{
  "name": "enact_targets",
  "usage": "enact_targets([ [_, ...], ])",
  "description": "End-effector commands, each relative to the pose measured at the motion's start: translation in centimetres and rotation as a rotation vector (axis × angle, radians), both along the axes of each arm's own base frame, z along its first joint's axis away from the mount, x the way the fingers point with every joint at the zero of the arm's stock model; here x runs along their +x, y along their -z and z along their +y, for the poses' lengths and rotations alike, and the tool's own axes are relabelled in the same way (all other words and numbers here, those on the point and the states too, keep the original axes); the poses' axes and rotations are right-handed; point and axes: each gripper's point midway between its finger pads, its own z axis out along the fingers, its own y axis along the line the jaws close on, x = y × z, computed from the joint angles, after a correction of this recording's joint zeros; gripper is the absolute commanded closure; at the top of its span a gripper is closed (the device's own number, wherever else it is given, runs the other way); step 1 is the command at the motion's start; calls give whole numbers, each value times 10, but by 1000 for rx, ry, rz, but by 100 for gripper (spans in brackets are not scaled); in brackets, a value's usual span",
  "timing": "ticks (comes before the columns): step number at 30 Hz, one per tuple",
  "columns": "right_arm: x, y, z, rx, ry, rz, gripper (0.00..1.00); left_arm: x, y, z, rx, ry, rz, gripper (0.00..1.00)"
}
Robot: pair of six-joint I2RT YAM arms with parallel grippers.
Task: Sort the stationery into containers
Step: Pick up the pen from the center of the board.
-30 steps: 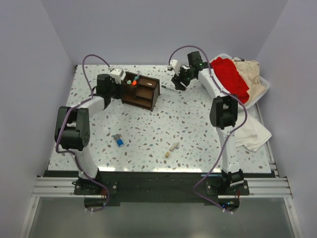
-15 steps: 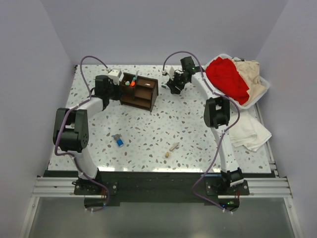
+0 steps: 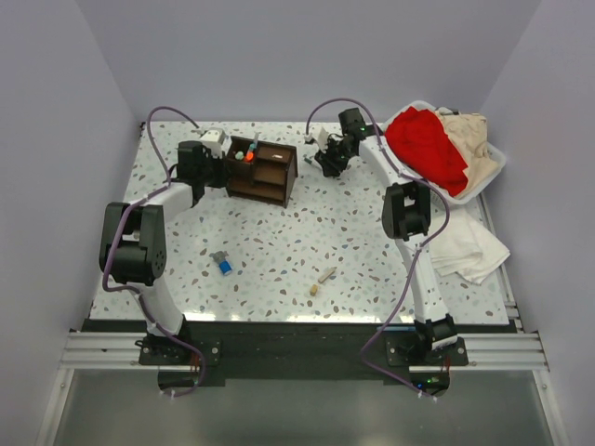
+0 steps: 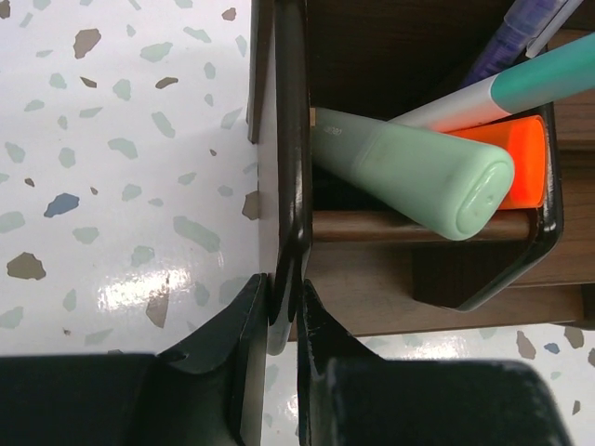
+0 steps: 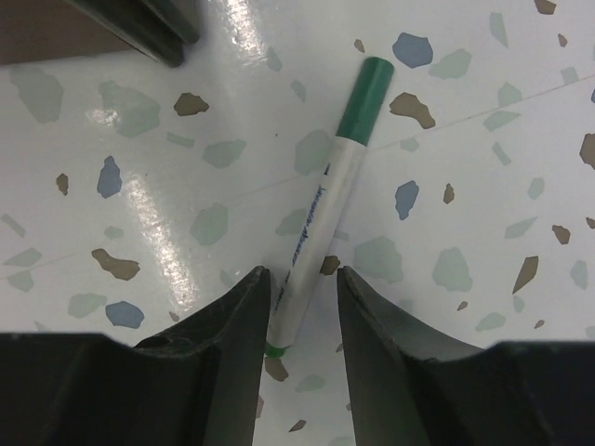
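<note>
Two arms reach from the bottom edge of the top view toward the far side of the speckled worktop [image 3: 279, 232]. The left arm runs up the left side, bends at its elbow and points rightward at the dark brown desk organiser [image 3: 263, 169] in the upper middle. The left end effector [image 4: 284, 311] is clamped on the organiser's thin side wall, with the panel pinched between its fingers at the bottom centre of the wrist view. In the compartment just right of that wall, a pale green marker [image 4: 409, 167] leans across an orange-capped one [image 4: 516, 163]. A teal-and-white pen [image 4: 521, 84] and a dark blue pen [image 4: 507, 42] slant toward the upper right corner. The right arm rises on the right, folds at its elbow and stretches up-left, so the right end effector [image 5: 302, 311] hangs low over the worktop just right of the organiser. Its fingers stand apart, straddling the lower end of a green-capped white marker [image 5: 330, 200] lying flat, with a gap showing beside the barrel. Lower on the worktop lie a blue-grey cylinder [image 3: 223, 263] and tan bits [image 3: 325, 274], well apart from both arms. A white basket [image 3: 499, 156] of cloth sits at the upper right, with a folded white cloth [image 3: 469, 251] below it.
</note>
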Motion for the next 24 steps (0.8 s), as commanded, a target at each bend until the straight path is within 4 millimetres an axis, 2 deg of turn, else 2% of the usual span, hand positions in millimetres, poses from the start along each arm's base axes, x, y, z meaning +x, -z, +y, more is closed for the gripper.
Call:
enact_targets([
  [1, -7, 3, -7, -39, 21, 33, 62, -10, -24, -27, -205, -24, 13, 100],
  [8, -12, 3, -8, -24, 36, 53, 68, -31, -21, -58, -229, 23, 39, 100],
  [16, -28, 2, -15, -21, 64, 123, 96, -27, -28, -55, -204, 18, 14, 100],
  [17, -28, -9, -15, 1, 96, 125, 100, -25, -28, -54, -203, 14, 12, 100],
  [20, -23, -20, -22, 72, 186, 148, 100, -20, -31, -56, -204, 16, 3, 100],
  [23, -19, -42, -25, 144, 245, 151, 100, -16, -34, -55, -195, 13, -5, 100],
  [24, -19, -56, -26, 159, 249, 137, 100, -15, -34, -54, -189, 15, -8, 100],
])
